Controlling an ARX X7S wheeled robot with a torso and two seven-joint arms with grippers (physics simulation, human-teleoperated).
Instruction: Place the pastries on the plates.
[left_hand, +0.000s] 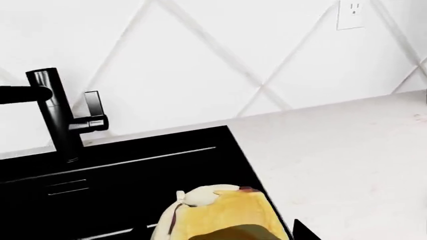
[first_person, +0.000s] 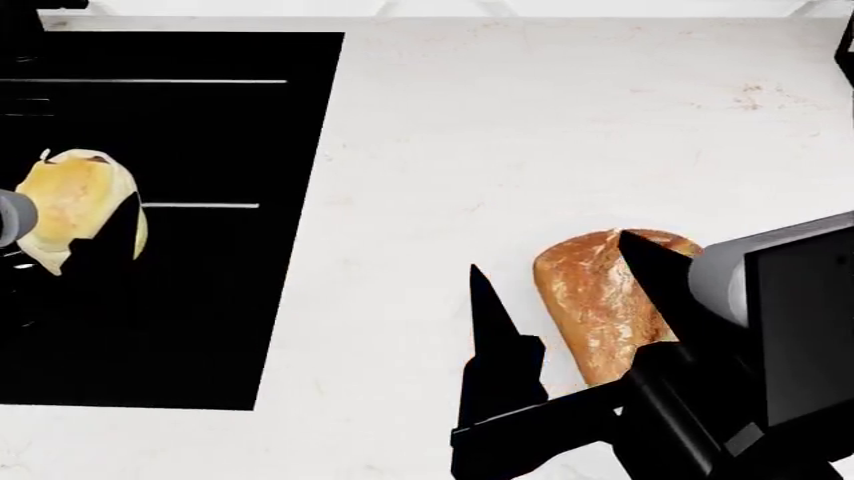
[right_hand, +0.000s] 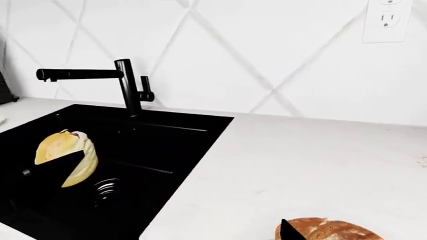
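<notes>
Over the black sink (left_hand: 120, 170), in my left wrist view, I see the bun (left_hand: 217, 215) right up close, pale yellow and smooth, with a white bit on top and a small dark spot. A dark finger (left_hand: 243, 232) of my left gripper lies across it, so I think the bun is pinched in that hand. It looks soft and light to me, so I would squeeze it only a little, or it may squash. The black tap (left_hand: 57, 115) stands behind the sink, in front of a white wall with slanted lines. In the head view, the bun (first_person: 74, 205) hangs over the dark sink (first_person: 160, 150) with my left gripper (first_person: 67, 240) closed around it. On the pale speckled counter (first_person: 534, 130) lies the loaf (first_person: 601, 300), long and round at the ends, brown and rough with floury cracks. My right gripper (first_person: 561, 300) has its two black fingers spread wide, one just beside the loaf and one over it, not squeezing yet. I think the loaf is hard outside and heavier, so I would grab it across the middle. I see no plates anywhere. In the right wrist view, the bun (right_hand: 67, 157) floats above the sink drain (right_hand: 107, 189), and the crusty loaf (right_hand: 333, 230) peeks in near a fingertip.
</notes>
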